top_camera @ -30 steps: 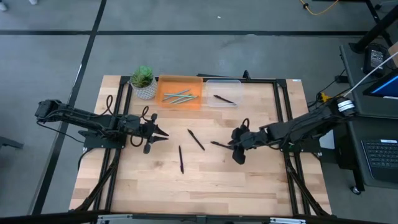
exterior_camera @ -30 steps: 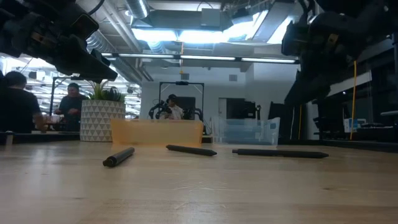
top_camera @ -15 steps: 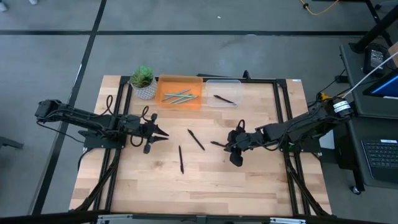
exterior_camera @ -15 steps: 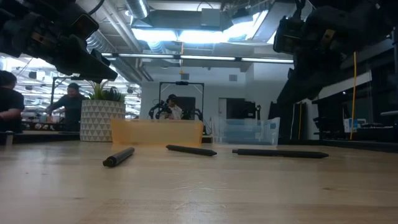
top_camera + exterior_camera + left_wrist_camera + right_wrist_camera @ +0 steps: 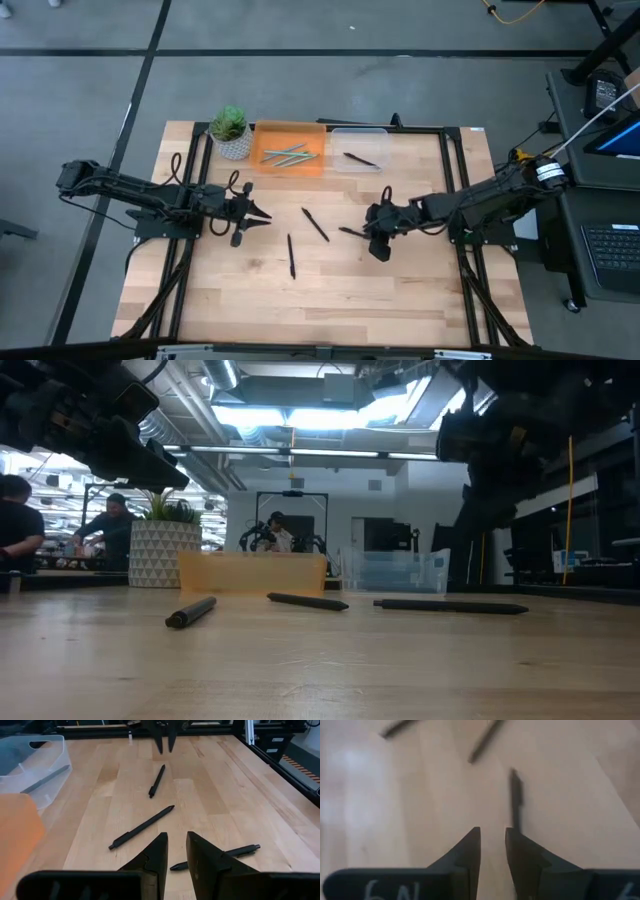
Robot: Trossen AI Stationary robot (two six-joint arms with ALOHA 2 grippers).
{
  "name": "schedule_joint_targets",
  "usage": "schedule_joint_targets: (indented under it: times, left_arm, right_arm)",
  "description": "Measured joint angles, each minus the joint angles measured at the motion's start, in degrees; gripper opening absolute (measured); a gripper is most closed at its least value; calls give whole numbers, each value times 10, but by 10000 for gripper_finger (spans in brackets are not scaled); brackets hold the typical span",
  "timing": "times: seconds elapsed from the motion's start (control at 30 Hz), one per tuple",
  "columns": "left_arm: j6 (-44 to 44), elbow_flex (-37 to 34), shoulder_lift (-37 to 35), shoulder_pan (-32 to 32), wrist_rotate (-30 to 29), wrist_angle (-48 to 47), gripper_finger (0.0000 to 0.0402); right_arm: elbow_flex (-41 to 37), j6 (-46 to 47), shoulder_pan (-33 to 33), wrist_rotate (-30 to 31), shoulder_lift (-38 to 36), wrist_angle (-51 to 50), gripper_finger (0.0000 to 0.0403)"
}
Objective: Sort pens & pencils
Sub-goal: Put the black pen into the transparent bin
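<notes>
Three black pens lie loose on the wooden table [image 5: 400,290] between two dark robot arms: one [image 5: 291,256] toward the front, one [image 5: 316,224] slanting at the middle, and a third [image 5: 352,233] just beside the right gripper [image 5: 372,228]. That gripper hangs low over the table above the third pen, its two fingers [image 5: 468,851] parted by a narrow gap with nothing between them; in its wrist view the pen [image 5: 515,801] lies just ahead of the fingertips. The left gripper [image 5: 262,217] waits on the left side of the table, above the wood, its fingers [image 5: 152,862] likewise slightly apart and empty, with the three loose pens spread out ahead of it. At the back edge an orange tray [image 5: 262,158] holds several light blue-grey pencils [image 5: 289,154], and the clear bin [image 5: 377,141] touching its right side holds one dark pen [image 5: 361,159]. A potted plant [image 5: 230,131] stands to the left of the orange tray. In the low view people [image 5: 113,528] show in the room behind the table
</notes>
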Motion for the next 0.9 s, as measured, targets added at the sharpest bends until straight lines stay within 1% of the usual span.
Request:
schedule_joint_targets:
  times: [0.1, 0.27, 0.4, 0.5, 0.67, 0.9]
  left_arm:
    - [1, 0, 0, 0, -1, 0, 64]
    - [1, 0, 0, 0, -19, 0, 64]
    - [2, 0, 0, 0, -20, 0, 64]
    - [2, 0, 0, 0, -20, 0, 64]
    - [2, 0, 0, 0, -20, -1, 64]
    - [2, 0, 0, 0, -19, -4, 64]
  right_arm:
    - [0, -4, -5, 1, 0, -34, 92]
    - [4, -26, -6, 3, 0, -45, 92]
    - [31, -26, -6, 7, 3, -96, 92]
    - [63, -30, -6, 11, 27, -143, 92]
    - [119, -58, -13, 9, 88, -200, 92]
    - [179, -73, -15, -31, 154, -225, 92]
